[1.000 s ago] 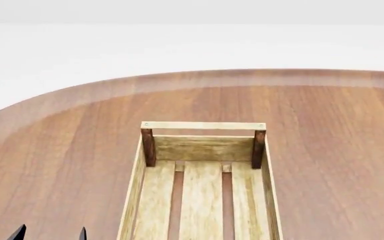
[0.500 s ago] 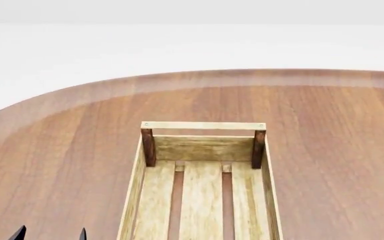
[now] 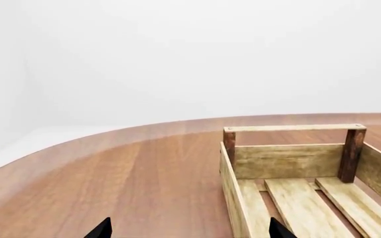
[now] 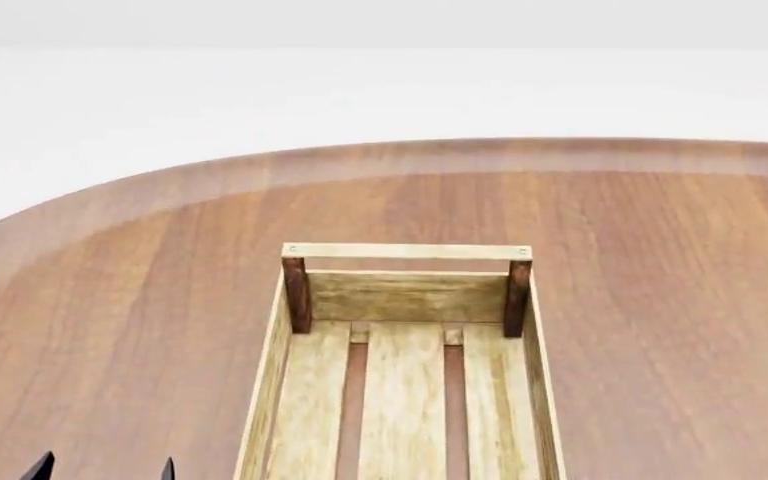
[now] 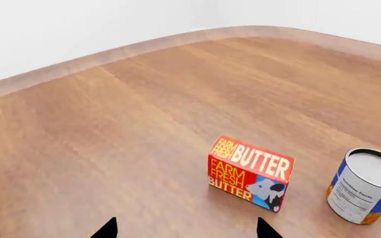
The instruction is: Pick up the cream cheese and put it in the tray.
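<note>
Your tray (image 4: 408, 290) stands open from above; bare table (image 4: 651, 300) flanks it. The butter box (image 5: 250, 173) and can (image 5: 364, 185) stand apart.

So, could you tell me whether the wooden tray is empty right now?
The visible part of the tray is empty: only bare slats show in the head and left wrist views. Its near end is cut off, so that part cannot be told.

Left gripper (image 4: 103, 468) with 2 black pointed tips, right gripper (image 5: 185, 229) tips likewise black, tapered
</note>
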`<state>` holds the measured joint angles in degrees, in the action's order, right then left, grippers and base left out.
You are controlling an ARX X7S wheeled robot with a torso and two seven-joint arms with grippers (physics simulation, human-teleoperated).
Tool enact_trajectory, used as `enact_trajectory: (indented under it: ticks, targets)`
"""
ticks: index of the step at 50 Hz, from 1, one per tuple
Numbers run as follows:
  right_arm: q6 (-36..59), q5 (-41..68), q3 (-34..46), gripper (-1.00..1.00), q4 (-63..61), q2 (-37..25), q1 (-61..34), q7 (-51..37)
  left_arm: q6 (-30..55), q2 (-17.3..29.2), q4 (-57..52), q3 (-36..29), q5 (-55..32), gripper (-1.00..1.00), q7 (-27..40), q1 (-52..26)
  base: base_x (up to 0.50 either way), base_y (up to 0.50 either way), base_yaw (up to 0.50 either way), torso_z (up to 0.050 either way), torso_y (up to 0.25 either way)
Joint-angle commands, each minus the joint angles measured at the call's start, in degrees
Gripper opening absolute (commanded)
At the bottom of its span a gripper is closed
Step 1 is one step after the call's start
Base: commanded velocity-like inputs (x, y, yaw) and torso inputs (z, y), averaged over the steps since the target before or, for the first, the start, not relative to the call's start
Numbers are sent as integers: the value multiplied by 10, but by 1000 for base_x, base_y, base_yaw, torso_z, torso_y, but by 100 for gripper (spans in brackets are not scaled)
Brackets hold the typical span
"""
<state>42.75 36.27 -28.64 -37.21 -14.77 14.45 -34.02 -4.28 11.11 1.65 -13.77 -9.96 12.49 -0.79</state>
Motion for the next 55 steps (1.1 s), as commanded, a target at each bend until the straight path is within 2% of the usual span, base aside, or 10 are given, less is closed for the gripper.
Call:
enact_trajectory:
  ticks: [1,31,55]
  targets:
    - [-15,-2,-24,100,30,8,16,-2,-2,2,3,-4,-1,100,3,-1,0,0,0,0,0]
    - [-78,-2,-76,100,96,37,52,11,-8,8,5,-12,-3,100,12,-3,0,0,0,0,0]
    - [-106,-4,-68,100,153,50,46,25,-8,13,2,-18,-8,100,18,-1,0,0,0,0,0]
